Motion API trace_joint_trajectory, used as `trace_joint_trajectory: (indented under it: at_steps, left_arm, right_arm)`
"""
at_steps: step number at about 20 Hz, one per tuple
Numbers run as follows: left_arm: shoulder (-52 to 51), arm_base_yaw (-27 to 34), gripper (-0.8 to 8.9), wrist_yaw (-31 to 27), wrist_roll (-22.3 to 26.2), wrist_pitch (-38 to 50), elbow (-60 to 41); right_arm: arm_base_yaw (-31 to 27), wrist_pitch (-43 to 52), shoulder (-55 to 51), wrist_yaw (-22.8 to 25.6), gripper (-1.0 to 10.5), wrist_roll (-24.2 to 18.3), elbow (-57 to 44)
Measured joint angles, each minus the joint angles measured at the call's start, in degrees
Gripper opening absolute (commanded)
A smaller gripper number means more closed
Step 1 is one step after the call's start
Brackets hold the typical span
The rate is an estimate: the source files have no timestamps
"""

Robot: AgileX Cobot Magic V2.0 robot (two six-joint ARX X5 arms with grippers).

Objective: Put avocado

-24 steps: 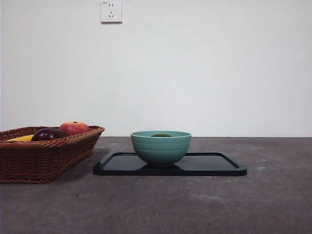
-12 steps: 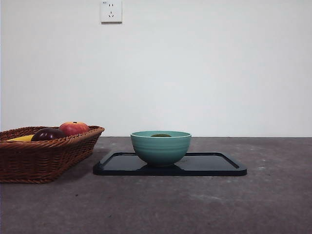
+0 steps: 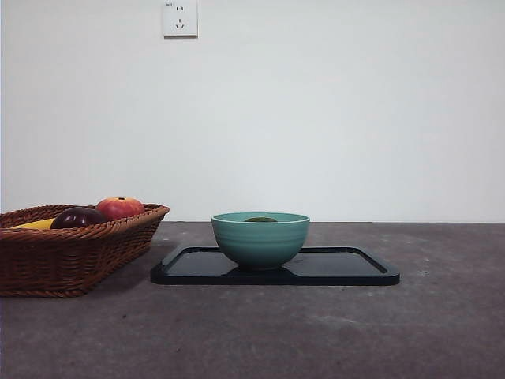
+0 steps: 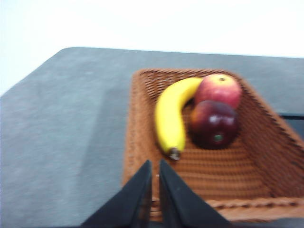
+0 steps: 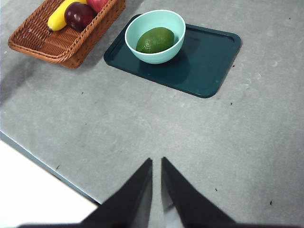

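Both of my grippers hold nothing: my right gripper hangs high above the bare desk with its jaws pressed nearly together, well apart from everything, and my left gripper sits just over the near rim of the wicker basket, its jaws likewise almost closed on air. The avocado lies on its side inside the teal bowl, which stands on the dark tray; from the front view only a sliver of its top shows above the bowl's rim. It looks placed already, I judge. If I had to lift it again, I would expect a firm, moderately heavy fruit with smooth, somewhat slippery skin, so I would come from above and close across its narrow middle, gently, since the bowl's wall crowds its ends. Banana, red apple and dark purple fruit remain in the basket.
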Motion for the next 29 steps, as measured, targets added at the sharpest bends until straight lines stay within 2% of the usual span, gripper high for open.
trace_joint_trajectory:
  at_steps: [2, 22, 23, 25, 27, 29]
  left_arm:
    - [0.02, -0.02, 0.24, 1.9, 0.04, 0.11, 0.02]
    - [0.02, 0.0, 0.24, 1.97, 0.04, 0.13, 0.0]
    - [0.02, 0.0, 0.24, 1.97, 0.04, 0.13, 0.02]
    - [0.02, 0.0, 0.24, 1.97, 0.04, 0.13, 0.02]
    - [0.02, 0.0, 0.24, 1.97, 0.04, 0.13, 0.0]
    - [0.02, 0.0, 0.24, 1.97, 0.04, 0.13, 0.02]
  right_arm:
    - [0.0, 0.0, 0.0, 0.0, 0.3, 0.0, 0.0]
    - [-0.24, -0.02, 0.0, 0.0, 0.3, -0.07, 0.0]
    - [-1.29, -0.04, -0.24, -0.02, 0.3, -0.94, 0.0]
    - [-4.9, 0.85, -1.53, 1.22, 0.3, -5.6, -0.39]
    - [-11.04, 7.78, -4.42, 1.27, 0.3, -11.17, -4.0]
    - [-17.73, 19.47, -7.54, 1.27, 0.3, -15.47, -10.67]
